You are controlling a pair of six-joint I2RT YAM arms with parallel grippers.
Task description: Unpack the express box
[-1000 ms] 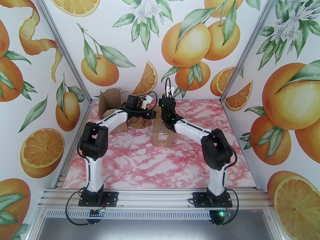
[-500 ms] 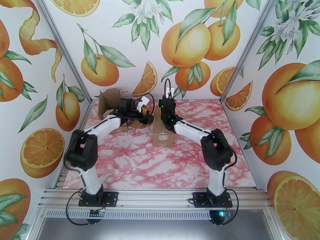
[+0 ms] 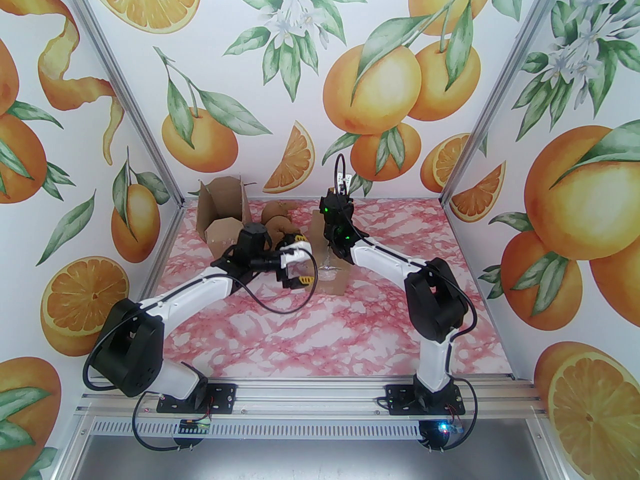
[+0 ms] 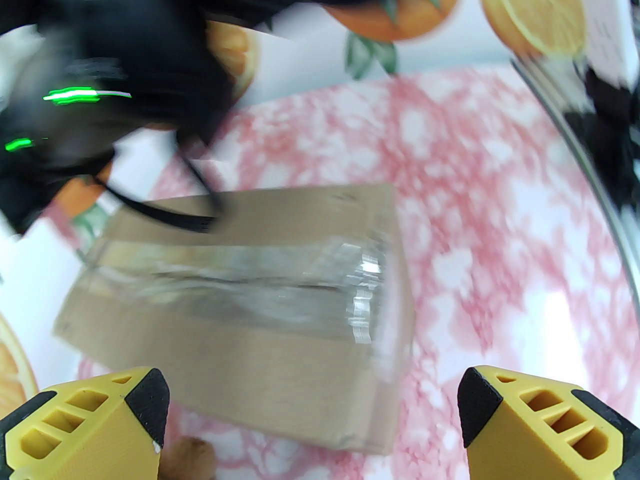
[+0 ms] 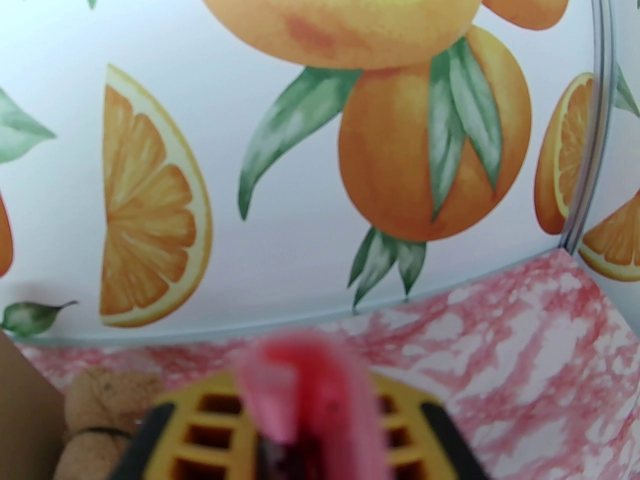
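Observation:
A brown cardboard box (image 3: 330, 268) sealed with clear tape lies mid-table, also close below in the left wrist view (image 4: 250, 308). My left gripper (image 3: 301, 260) hangs open just left of it, yellow fingers (image 4: 100, 428) wide apart and empty. At the back left stands a second cardboard box (image 3: 220, 210) with its flaps open. A brown plush bear (image 3: 280, 218) lies on the table beside it. My right gripper (image 5: 305, 418) is shut on a blurred pink object (image 5: 300, 378), held over the sealed box's far end and facing the back wall.
The pink marbled table (image 3: 310, 333) has free room in front and to the right. Orange-print walls close off the back and both sides. The right arm's wrist (image 3: 336, 218) hangs directly above the sealed box. The plush bear (image 5: 107, 398) sits left of the right gripper.
The plush bear still lies by the open box. The left arm pulled back and down to the sealed box. The right arm hardly moved.

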